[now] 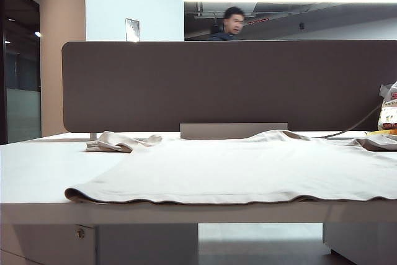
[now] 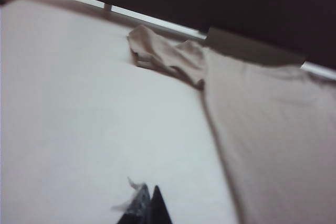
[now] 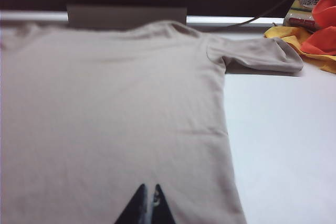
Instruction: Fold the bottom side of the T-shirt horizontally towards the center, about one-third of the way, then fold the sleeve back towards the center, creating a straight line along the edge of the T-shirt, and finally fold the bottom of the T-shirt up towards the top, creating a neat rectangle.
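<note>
The beige T-shirt point(image 1: 248, 166) lies spread flat across the white table point(image 1: 37, 172), its hem along the front edge and its collar toward the dark partition. Its left sleeve point(image 2: 165, 56) is crumpled in a heap; its right sleeve point(image 3: 260, 55) lies out sideways. My left gripper point(image 2: 148, 191) is shut, its tips above bare table beside the shirt's side edge point(image 2: 220, 145), with a wisp of lint on one tip. My right gripper point(image 3: 149, 188) is shut with nothing in it, hovering over the shirt's body point(image 3: 115, 108) near its hem. Neither gripper shows in the exterior view.
A dark partition point(image 1: 223, 85) stands along the table's far edge, with a grey block point(image 1: 232, 131) at its foot. Yellow and orange cloth point(image 3: 315, 30) and a packet point(image 1: 389, 110) lie at the far right corner, and a cable point(image 1: 353, 125) runs there. A person point(image 1: 229, 24) is behind the partition.
</note>
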Robot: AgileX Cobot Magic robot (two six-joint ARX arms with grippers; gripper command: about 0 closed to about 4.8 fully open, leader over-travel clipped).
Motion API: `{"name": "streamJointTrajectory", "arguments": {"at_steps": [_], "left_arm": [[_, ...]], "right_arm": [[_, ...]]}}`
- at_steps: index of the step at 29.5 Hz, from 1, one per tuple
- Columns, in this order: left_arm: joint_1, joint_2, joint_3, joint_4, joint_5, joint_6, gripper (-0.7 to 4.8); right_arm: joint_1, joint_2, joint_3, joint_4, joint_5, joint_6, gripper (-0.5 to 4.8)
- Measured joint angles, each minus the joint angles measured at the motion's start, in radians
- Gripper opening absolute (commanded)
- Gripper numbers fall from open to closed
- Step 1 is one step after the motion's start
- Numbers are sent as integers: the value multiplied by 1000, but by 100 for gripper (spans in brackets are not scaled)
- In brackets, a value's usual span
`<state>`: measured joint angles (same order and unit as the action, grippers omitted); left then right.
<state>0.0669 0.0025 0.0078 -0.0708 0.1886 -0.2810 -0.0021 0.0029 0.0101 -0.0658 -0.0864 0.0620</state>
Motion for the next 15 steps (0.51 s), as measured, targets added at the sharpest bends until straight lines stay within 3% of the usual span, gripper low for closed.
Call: {"name": "streamJointTrajectory", "arguments": {"at_steps": [8, 15], "left_arm": [[-49, 3, 2, -80, 29, -50, -5], [-211, 117, 37, -113, 24, -60, -5]], "right_arm": [[-1, 29, 83, -57, 121, 130, 13], [-1, 256, 183, -75, 195, 178, 13]]}}
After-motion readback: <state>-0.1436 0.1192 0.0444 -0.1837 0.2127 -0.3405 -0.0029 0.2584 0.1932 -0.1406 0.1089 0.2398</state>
